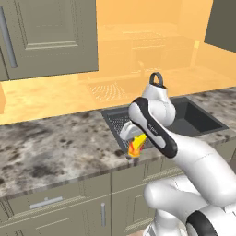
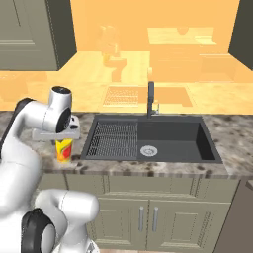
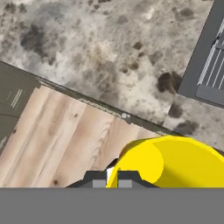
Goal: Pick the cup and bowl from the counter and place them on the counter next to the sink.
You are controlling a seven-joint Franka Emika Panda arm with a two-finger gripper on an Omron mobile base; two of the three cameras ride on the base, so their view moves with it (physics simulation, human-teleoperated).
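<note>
My gripper [image 2: 62, 140] is shut on the rim of the small yellow cup [image 2: 63, 150] with a red-orange mark. The cup [image 1: 136, 147] hangs low over the front edge of the speckled counter [image 1: 55, 143], just left of the sink [image 2: 173, 138]. I cannot tell whether its base touches the counter. In the hand view the cup [image 3: 175, 162] fills the lower right, with the gripper [image 3: 113, 180] pinching its wall; counter [image 3: 109, 52] and sink corner [image 3: 210, 57] lie beyond. The bowl is out of view.
The sink [image 1: 198, 117] has a ribbed drainboard [image 2: 114, 140], a round drain [image 2: 148, 150] and a dark faucet [image 2: 150, 99]. Grey-green cabinets [image 2: 148, 217] sit below. Wood floor [image 3: 57, 140] shows past the counter's edge. Bare counter [image 2: 232, 133] stretches right of the sink.
</note>
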